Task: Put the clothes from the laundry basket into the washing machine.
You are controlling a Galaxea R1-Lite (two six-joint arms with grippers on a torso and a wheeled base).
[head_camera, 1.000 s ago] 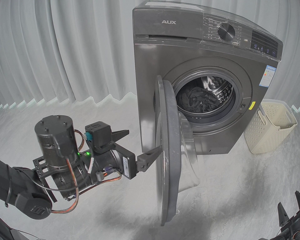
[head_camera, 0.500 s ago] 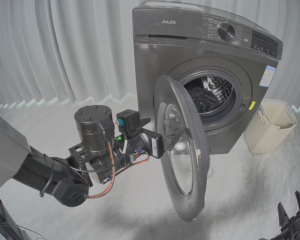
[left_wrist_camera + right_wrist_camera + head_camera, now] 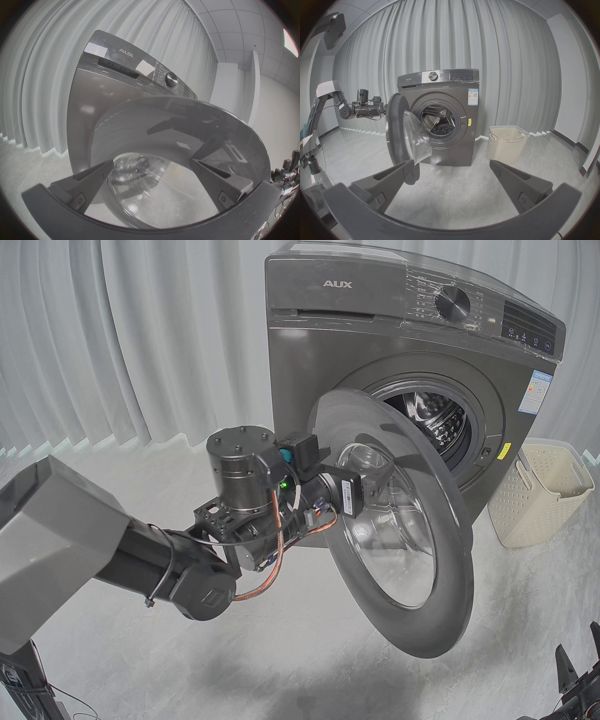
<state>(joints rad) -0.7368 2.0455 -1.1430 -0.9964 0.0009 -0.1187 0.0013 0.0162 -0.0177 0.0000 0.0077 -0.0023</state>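
Note:
The grey washing machine (image 3: 350,359) stands against the curtain with its round door (image 3: 400,609) half swung across the opening. My left gripper (image 3: 378,480) is open, its fingertips against the door's outer face near the glass bowl (image 3: 140,181). From the left wrist view, my left gripper (image 3: 150,164) has the door (image 3: 175,125) directly in front of it. Dark clothes (image 3: 442,128) lie in the drum (image 3: 437,415). The cream laundry basket (image 3: 540,496) sits on the floor to the machine's right. My right gripper (image 3: 450,165) is open and holds nothing, low and well back from the machine.
White curtains (image 3: 125,340) hang behind and beside the machine. The pale floor (image 3: 281,652) in front is bare. In the right wrist view the basket (image 3: 506,142) stands right of the machine (image 3: 440,115), and the left arm (image 3: 365,107) reaches to the door (image 3: 395,131).
The left arm has moved forward and right, pushing the door from wide open to about half shut. In the head view the door now covers the clothes. The right gripper stayed still.

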